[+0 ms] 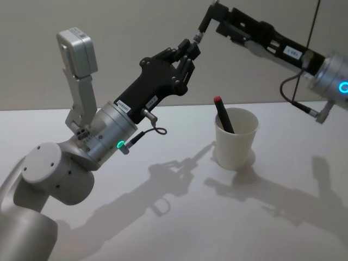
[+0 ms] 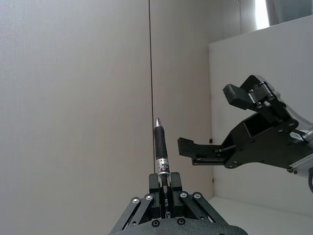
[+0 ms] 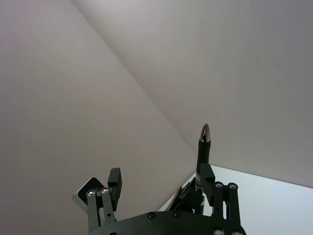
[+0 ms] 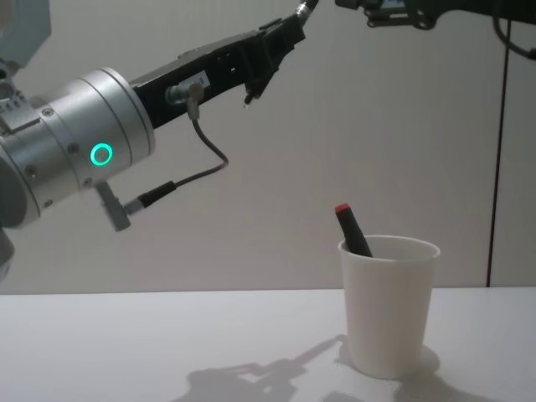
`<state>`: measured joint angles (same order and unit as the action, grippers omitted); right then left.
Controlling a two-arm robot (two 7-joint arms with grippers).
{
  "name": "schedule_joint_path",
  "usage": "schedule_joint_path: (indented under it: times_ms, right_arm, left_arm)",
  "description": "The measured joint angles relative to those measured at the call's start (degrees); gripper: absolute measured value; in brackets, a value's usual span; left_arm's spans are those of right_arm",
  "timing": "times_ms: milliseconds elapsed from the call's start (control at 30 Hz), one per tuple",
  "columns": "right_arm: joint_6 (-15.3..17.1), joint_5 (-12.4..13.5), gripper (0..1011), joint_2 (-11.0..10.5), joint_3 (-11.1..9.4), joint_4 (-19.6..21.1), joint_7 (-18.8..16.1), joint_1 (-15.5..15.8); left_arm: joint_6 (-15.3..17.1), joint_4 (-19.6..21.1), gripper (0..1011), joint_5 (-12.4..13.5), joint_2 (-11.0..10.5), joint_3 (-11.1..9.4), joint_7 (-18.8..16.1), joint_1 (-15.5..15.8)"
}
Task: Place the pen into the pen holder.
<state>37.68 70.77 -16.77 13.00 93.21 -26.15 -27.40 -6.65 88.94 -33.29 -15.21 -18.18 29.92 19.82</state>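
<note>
You have the pen (image 2: pixel 161 152) clenched by its rear barrel in the left gripper (image 1: pixel 191 48), high above the table (image 1: pixel 190 239) and the paper cup (image 1: pixel 235 149), with the right gripper (image 2: pixel 212 120) spread open at its tip; it should be light, stiff and slick, so take the rubber grip.

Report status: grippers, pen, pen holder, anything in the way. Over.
Left gripper shut on pen, held high. Right gripper open, close by pen's tip. Pen holder upright, red-tipped pen leaning inside. Nothing else at its mouth.
</note>
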Motion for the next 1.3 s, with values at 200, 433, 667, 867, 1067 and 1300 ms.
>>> schedule_joint_path:
  times_ms: [200,433,667,867,1067,1300]
  right_arm:
    - [-1.1,-0.2,1001,0.1,0.4,-0.7,0.5,-0.9]
    - [-2.0,-1.0,1002,-0.1,0.7,-1.3,0.5,-1.7]
    - [-2.7,-2.0,1001,-0.2,1.3,-2.4,0.6,-2.5]
    - [-3.4,-3.6,1001,0.0,2.0,-3.4,1.0,-3.0]
    - [-4.7,-5.8,1001,0.4,3.0,-4.6,1.7,-3.4]
    - [-6.0,-7.5,1001,1.0,4.0,-6.0,2.2,-4.0]
  left_arm:
    - [0.0,0.0,139,0.0,0.0,0.0,0.0,0.0]
    - [0.0,0.0,139,0.0,0.0,0.0,0.0,0.0]
    - [0.0,0.0,138,0.0,0.0,0.0,0.0,0.0]
    - [0.0,0.0,139,0.0,0.0,0.0,0.0,0.0]
    - [0.0,0.0,139,0.0,0.0,0.0,0.0,0.0]
    - [0.0,0.0,139,0.0,0.0,0.0,0.0,0.0]
